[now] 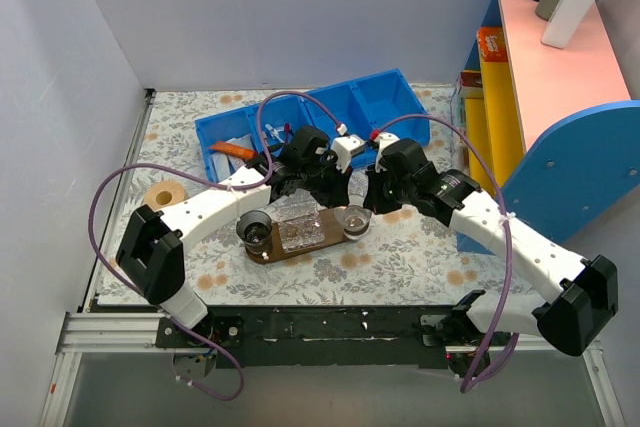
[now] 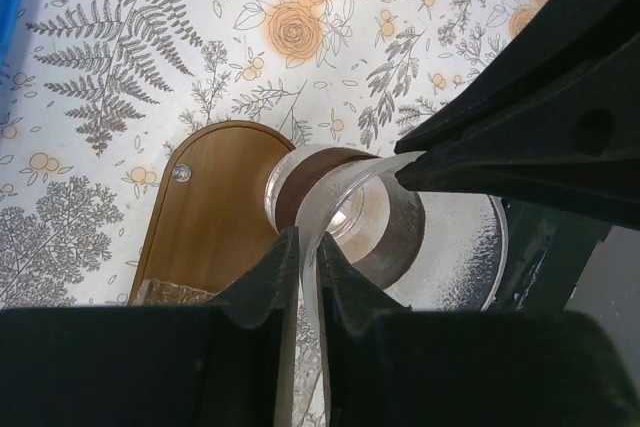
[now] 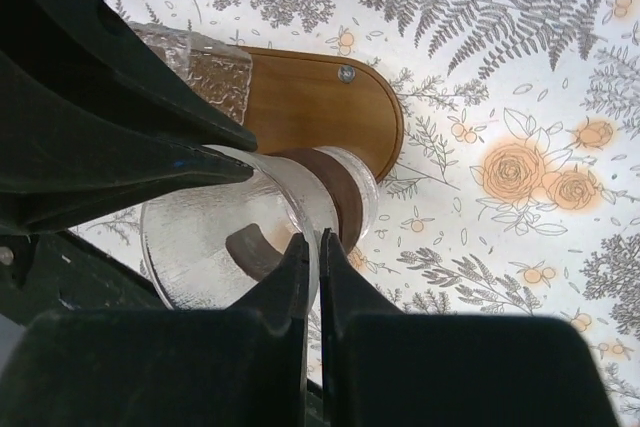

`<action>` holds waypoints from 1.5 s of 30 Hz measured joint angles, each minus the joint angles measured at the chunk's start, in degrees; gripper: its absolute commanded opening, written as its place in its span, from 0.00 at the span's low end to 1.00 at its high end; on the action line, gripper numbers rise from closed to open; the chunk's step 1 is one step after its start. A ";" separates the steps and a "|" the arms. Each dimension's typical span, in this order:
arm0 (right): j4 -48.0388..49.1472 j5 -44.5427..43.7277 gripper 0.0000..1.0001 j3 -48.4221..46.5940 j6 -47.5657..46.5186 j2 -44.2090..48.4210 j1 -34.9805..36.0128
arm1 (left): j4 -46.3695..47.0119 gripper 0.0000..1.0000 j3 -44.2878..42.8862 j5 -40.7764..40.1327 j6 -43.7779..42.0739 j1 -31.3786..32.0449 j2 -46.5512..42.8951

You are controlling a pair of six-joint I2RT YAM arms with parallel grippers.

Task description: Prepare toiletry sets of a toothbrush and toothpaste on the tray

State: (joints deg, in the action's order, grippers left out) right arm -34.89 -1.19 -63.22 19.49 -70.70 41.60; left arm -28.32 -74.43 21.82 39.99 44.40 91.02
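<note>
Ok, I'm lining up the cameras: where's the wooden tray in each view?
Top external: wooden tray mid-frame, lying diagonally.
Left wrist: left of centre, rounded end uppermost.
Right wrist: upper centre, rounded end rightward.
Shared landmark: the clear textured piece lying on it.

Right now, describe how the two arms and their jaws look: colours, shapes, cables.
Both arms share one build. The left arm and right arm have white, slightly curved links marked with small dark dots, joined by chunky black joint blocks. A purple cable loops loosely along each one. The wrists are black. The jaws are black, flat-sided wedges narrowing to thin tips.
</note>
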 measured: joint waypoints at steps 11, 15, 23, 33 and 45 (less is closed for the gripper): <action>1.75 -6.14 0.01 8.39 8.50 3.72 0.20 | 7.02 0.71 -1.27 -0.11 1.66 -0.02 0.04; 2.58 -7.89 0.01 9.01 10.10 5.49 0.20 | 8.70 0.83 -0.98 -1.25 1.81 -0.02 -0.94; 4.90 -10.32 0.01 9.79 13.33 8.59 0.50 | 15.47 0.98 4.85 -9.42 4.11 -0.20 -10.10; 9.33 -13.84 0.01 10.62 19.10 6.99 4.81 | 23.76 0.98 14.05 -31.21 7.37 -2.03 -23.67; 11.04 -16.90 0.01 10.62 23.89 1.49 7.13 | 27.26 0.98 19.61 -40.44 7.76 -2.95 -27.30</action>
State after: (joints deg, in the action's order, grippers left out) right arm -23.86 -18.09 -52.60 43.38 -69.21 48.73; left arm -1.06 -54.83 -18.61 47.75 41.45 63.72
